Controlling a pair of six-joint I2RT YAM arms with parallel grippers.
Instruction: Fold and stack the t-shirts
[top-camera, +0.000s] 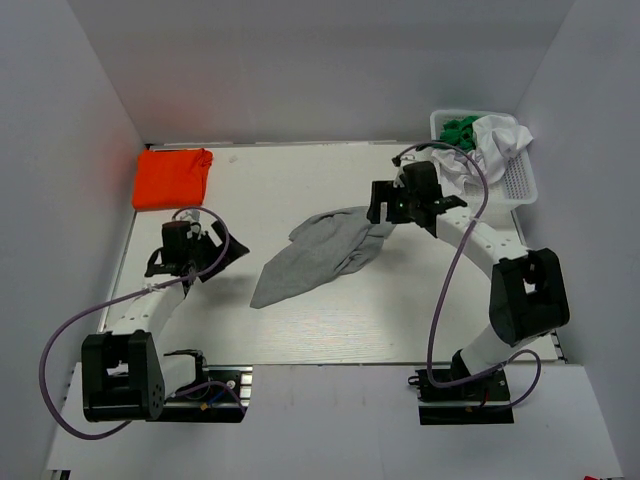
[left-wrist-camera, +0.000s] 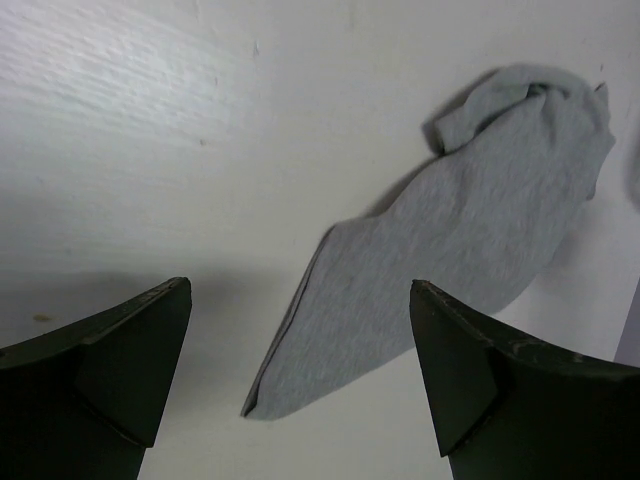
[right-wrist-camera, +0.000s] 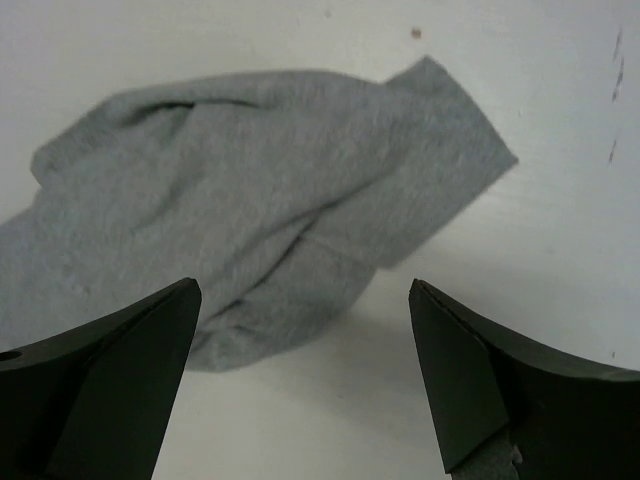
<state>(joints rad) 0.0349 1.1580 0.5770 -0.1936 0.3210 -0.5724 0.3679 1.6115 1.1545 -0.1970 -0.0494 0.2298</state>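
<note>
Spreading across the whole scene is the pale wooden counter (top-camera: 400, 320); near its middle lies the grey t-shirt (top-camera: 320, 255), crumpled and stretched on a slant from near left to far right; the orange t-shirt (top-camera: 172, 178) sits folded at the far left corner, well apart from it; the white mesh basket (top-camera: 520, 180) stands at the far right corner, with a white t-shirt (top-camera: 500, 140) bunched inside and spilling over its rim, and a green t-shirt (top-camera: 460, 130) beside that at the back; the right end effector (right-wrist-camera: 305, 290) hovers released, jaws spread, over the grey shirt's far end; the left end effector (left-wrist-camera: 300, 290) is likewise released, jaws wide, to the left of the shirt's near end.
</note>
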